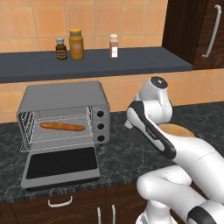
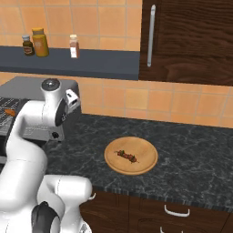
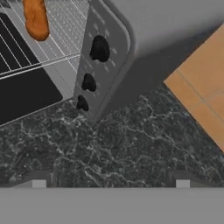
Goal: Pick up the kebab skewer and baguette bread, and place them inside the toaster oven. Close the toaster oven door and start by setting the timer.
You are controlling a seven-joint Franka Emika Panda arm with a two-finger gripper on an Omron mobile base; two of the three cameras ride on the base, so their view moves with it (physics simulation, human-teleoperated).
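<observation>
Inside toaster oven (image 1: 65, 98), baguette (image 1: 61, 127); skewer (image 2: 127, 156) on plate (image 2: 148, 167).

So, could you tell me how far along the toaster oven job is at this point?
Done: the baguette bread lies on the wire rack inside the toaster oven. In hand: nothing; the gripper is open and empty above the counter beside the oven's knobs. Left: the kebab skewer sits on the wooden plate, the toaster oven door hangs open, and the timer has yet to be set.
</observation>
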